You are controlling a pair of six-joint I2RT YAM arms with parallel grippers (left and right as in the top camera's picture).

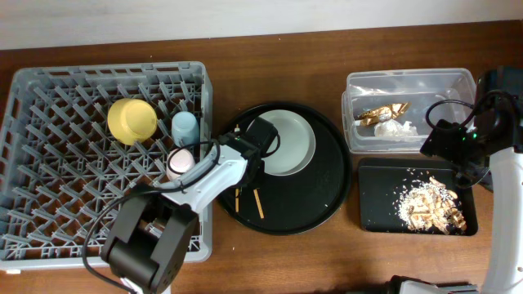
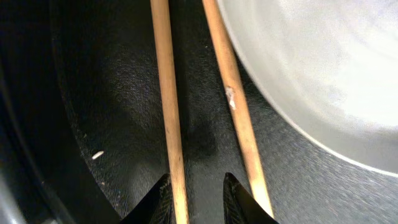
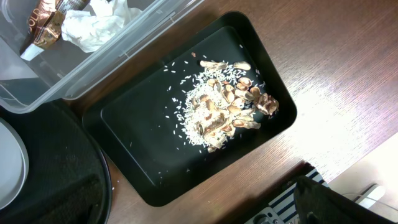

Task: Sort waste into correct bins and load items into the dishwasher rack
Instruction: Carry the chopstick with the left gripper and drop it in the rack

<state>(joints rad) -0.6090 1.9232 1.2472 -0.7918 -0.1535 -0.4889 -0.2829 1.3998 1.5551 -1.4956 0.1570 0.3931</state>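
Observation:
Two wooden chopsticks (image 2: pixel 165 93) (image 2: pixel 233 93) lie side by side on the round black tray (image 2: pixel 118 124) next to the pale plate (image 2: pixel 311 74). My left gripper (image 2: pixel 196 199) is low over them, narrowly open. One chopstick runs between its fingers against the left one; the other passes outside the right finger (image 2: pixel 239 202). From overhead, the left gripper (image 1: pixel 248 175) hides part of the chopsticks. The dishwasher rack (image 1: pixel 49 204) holds the yellow bowl (image 1: pixel 131 120), blue cup (image 1: pixel 185 126) and pink cup (image 1: pixel 181 162). My right gripper (image 1: pixel 437 143) hovers between the bins, holding nothing.
The clear tub (image 1: pixel 409 77) holds the gold wrapper (image 1: pixel 384 112) and white tissue (image 1: pixel 396 129). The black rectangular tray (image 3: pixel 155 143) holds food scraps (image 3: pixel 224 112) and scattered rice. The plate (image 1: pixel 286 140) rests on the round tray (image 1: pixel 319 196). The table's front edge is close below the black tray.

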